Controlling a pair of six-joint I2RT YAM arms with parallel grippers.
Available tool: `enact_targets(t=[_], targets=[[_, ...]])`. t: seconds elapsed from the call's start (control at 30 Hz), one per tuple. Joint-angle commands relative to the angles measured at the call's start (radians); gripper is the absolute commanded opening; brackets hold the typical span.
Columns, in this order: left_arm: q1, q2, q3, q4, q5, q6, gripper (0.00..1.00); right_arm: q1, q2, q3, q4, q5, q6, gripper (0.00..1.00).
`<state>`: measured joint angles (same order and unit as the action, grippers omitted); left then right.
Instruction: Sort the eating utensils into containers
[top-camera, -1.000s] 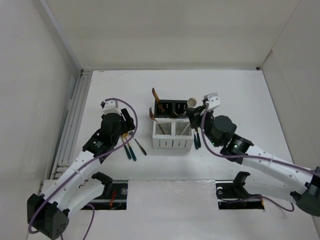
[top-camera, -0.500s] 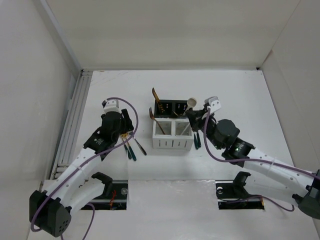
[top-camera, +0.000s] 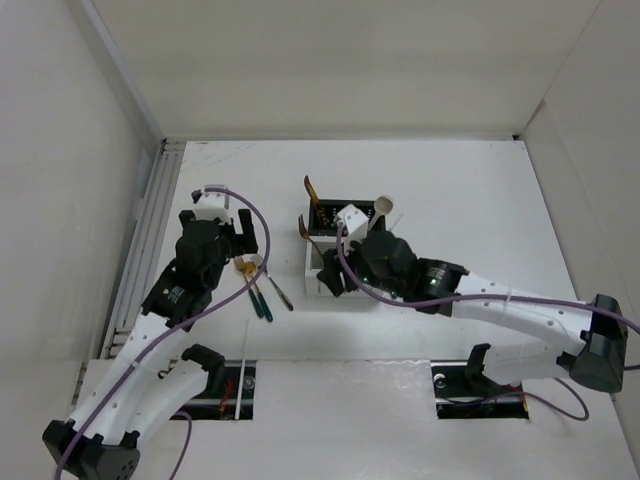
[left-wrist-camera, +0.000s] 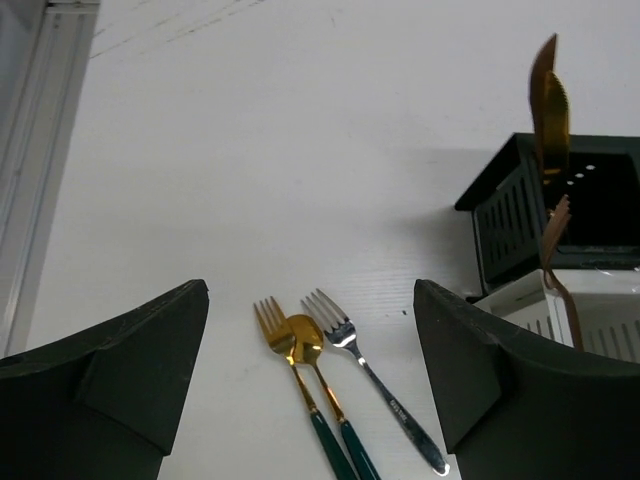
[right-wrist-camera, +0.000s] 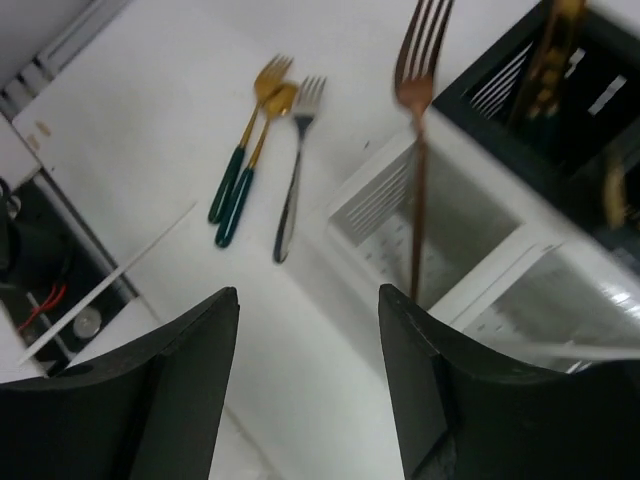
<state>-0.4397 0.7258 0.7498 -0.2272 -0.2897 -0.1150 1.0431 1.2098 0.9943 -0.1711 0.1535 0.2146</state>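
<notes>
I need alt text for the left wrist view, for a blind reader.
The open left gripper hangs over a white table where a teal-handled gold fork, a teal-handled gold spoon and a silver fork lie side by side. At right, a black slotted bin and a white slotted bin hold utensils.

gold fork (left-wrist-camera: 270, 325) and spoon (left-wrist-camera: 304, 330), lower centre of left wrist view: polished glossy metal, glossy teal handles. silver fork (left-wrist-camera: 375, 380): mirror-bright metal. copper fork (right-wrist-camera: 420, 60): polished. black bin (left-wrist-camera: 505, 215), white bin (right-wrist-camera: 385, 200): matt slotted plastic. table (left-wrist-camera: 250, 150): matt white, faint grain.
</notes>
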Motion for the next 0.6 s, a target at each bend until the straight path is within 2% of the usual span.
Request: enact_targets(t=[0.0,0.03,0.13,0.17,0.3,0.37,0.5,0.57], targets=[[0.027,-0.026,0.057,-0.035,-0.068,-0.028,0.81,0.072,0.029,0.050,-0.122,0.141,0.235,0.63],[0.027,-0.041,0.057,-0.050,-0.112,-0.028,0.81,0.109,0.046,0.069,-0.175,0.221,0.291,0.65],[0.027,-0.072,0.057,-0.050,-0.172,0.003,0.81,0.158,0.160,0.171,-0.321,0.328,0.513,0.70],[0.027,-0.072,0.057,-0.050,-0.207,0.023,0.81,0.185,0.195,0.235,-0.420,0.363,0.554,0.70],[0.065,-0.127,0.068,-0.026,-0.239,0.115,0.81,0.279,0.364,0.387,-0.548,0.402,0.640,0.70],[0.106,-0.155,0.097,-0.017,-0.249,0.138,0.82,0.308,0.448,0.420,-0.548,0.390,0.649,0.68],[0.186,-0.198,0.132,-0.017,-0.238,0.169,0.82,0.336,0.528,0.420,-0.350,0.221,0.712,0.63],[0.187,-0.212,0.141,-0.017,-0.217,0.178,0.82,0.336,0.568,0.438,-0.270,0.167,0.746,0.55]])
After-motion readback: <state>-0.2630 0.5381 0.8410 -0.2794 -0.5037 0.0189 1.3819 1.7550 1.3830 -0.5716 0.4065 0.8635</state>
